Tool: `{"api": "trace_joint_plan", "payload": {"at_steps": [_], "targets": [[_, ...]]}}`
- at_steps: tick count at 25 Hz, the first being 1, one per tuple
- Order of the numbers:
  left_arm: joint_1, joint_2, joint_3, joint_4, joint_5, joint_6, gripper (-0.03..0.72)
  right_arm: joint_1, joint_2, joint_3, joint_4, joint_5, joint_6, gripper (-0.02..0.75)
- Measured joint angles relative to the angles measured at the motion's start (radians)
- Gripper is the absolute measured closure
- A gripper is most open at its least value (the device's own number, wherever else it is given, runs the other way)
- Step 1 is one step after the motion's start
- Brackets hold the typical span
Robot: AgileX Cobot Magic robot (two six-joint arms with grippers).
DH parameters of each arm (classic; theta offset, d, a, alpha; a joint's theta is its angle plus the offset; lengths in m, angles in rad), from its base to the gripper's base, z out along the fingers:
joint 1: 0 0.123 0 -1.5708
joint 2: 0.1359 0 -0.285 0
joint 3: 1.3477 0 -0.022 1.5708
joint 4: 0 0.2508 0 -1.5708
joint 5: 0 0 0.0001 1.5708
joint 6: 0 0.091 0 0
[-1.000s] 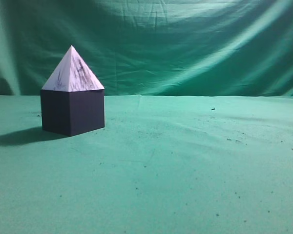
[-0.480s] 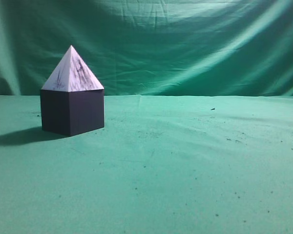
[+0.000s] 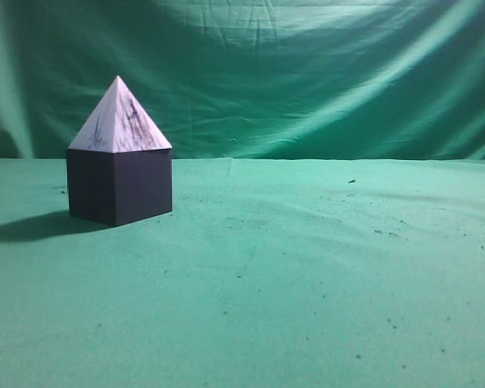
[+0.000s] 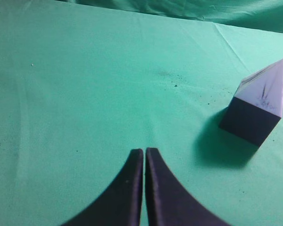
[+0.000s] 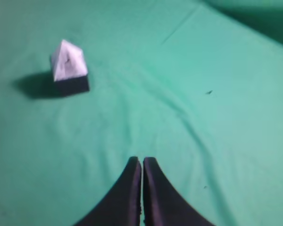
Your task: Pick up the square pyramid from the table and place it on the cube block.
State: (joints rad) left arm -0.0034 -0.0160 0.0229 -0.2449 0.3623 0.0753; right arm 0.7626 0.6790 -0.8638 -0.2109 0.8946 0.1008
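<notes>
In the exterior view, the square pyramid (image 3: pixel 120 120) sits on top of the cube block (image 3: pixel 120 186). Its flat bottom lines up with the top of the cube and its tip points straight up. The pyramid is white with dark smudges, like marble. The cube is very dark. It stands on the green surface (image 3: pixel 307 283) and throws a shadow to its left. No arm shows in this view. The job looks done.

In the left wrist view, the left end effector (image 4: pixel 144 157) is clenched, with its two dark fingers pressed together and nothing between them. It hangs over bare green cloth. The cube (image 4: pixel 249 120) with the pyramid (image 4: pixel 266 88) on it stands well apart from it, off to the right and farther away.

In the right wrist view, the right end effector (image 5: pixel 141 165) is clenched too, and it holds nothing. The cube (image 5: pixel 72 84) and the pyramid (image 5: pixel 67 61) stand well apart from it, up and to the left, with a shadow beside them.

The pyramid looks hard and stiff, with clean straight edges. I think it is light, maybe foam or plastic, but I cannot be sure. Its sides look smooth and they slope, so fingers squeezing high up would likely slide off toward the tip. The best place to hold it is low down, on two opposite sides just above the cube. A bump could knock it off, since it only rests there.
</notes>
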Motion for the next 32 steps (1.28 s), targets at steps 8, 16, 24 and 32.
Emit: {"api": "trace_joint_plan", "payload": {"at_steps": [8, 16, 24, 32], "targets": [[0.000, 0.000, 0.000, 0.000, 0.000, 0.000, 0.688, -0.340, -0.379, 0.423, -0.024, -0.429, 0.028, 0.738], [0.000, 0.000, 0.000, 0.000, 0.000, 0.000, 0.688, -0.612, -0.671, 0.803, 0.044, -0.596, 0.049, 0.738], [0.000, 0.000, 0.000, 0.000, 0.000, 0.000, 0.688, -0.637, -0.687, 0.890, 0.065, -0.542, 0.052, 0.738], [0.000, 0.000, 0.000, 0.000, 0.000, 0.000, 0.688, -0.637, -0.687, 0.890, 0.065, -0.527, 0.052, 0.738]]}}
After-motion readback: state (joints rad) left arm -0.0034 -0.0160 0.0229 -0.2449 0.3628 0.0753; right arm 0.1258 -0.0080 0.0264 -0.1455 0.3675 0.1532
